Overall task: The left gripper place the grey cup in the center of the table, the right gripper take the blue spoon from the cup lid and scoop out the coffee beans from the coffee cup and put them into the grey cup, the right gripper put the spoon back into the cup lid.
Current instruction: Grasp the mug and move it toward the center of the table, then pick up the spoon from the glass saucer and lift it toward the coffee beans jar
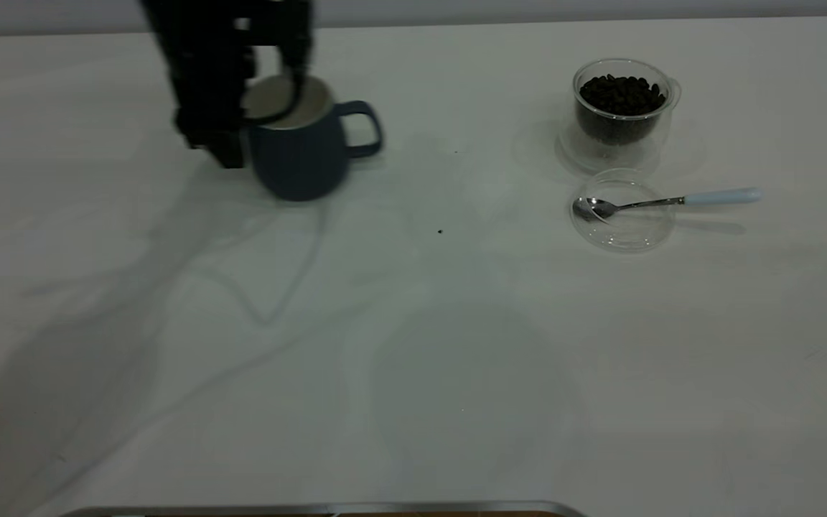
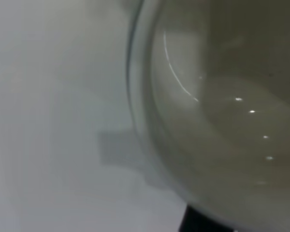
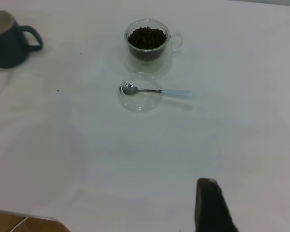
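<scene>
White table (image 1: pixel 456 373) lies bare mid-way; left tool (image 1: pixel 270 93) clasps the grey cup (image 1: pixel 306 154) rim, far-left

plain white counter (image 1: pixel 456 373) with a rounded corner at the far right. grey cup (image 1: pixel 302 147) sits far left, handle pointing toward the middle. on the right there's the coffee cup (image 1: pixel 622 108) full of beans (image 1: pixel 622 93), and just in front of it the clear lid (image 1: pixel 623 212) with the spoon (image 1: pixel 661 202) resting in it, handle sticking out over the rim. a dark speck (image 1: pixel 440 231) lies near the middle.
</scene>
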`<action>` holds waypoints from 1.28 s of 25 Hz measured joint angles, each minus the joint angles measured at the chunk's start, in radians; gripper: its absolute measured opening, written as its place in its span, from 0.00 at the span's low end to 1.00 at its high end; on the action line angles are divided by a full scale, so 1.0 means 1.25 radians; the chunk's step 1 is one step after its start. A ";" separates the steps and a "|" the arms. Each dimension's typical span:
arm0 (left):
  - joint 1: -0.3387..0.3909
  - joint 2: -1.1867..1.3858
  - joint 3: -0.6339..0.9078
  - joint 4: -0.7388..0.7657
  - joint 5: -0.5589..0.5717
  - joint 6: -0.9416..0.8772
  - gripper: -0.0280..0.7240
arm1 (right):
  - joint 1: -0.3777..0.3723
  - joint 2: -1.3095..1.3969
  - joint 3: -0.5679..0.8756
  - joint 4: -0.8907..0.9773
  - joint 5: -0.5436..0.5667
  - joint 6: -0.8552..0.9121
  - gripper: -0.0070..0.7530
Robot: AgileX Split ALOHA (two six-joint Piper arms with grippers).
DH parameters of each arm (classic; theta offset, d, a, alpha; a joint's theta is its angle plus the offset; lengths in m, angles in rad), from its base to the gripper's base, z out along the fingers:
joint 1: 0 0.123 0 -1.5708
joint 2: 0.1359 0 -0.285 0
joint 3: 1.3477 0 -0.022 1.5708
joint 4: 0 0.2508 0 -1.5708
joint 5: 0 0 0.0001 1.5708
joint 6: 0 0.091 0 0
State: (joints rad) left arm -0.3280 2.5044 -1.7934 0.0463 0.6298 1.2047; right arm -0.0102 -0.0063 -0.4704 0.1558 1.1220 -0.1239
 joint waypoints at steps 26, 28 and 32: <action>-0.023 -0.595 0.001 0.106 0.429 -0.671 0.77 | 0.000 0.000 0.000 0.000 0.000 0.000 0.60; -0.024 -0.664 0.000 0.098 0.429 -0.686 0.77 | 0.000 0.000 0.000 0.000 0.000 0.000 0.60; -0.024 -0.808 0.032 0.046 0.429 -0.738 0.77 | 0.000 0.000 0.000 0.000 0.000 0.000 0.60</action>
State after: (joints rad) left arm -0.3581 1.4950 -1.7533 0.1037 1.1660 0.2818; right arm -0.0102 -0.0063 -0.4704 0.1558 1.1220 -0.1239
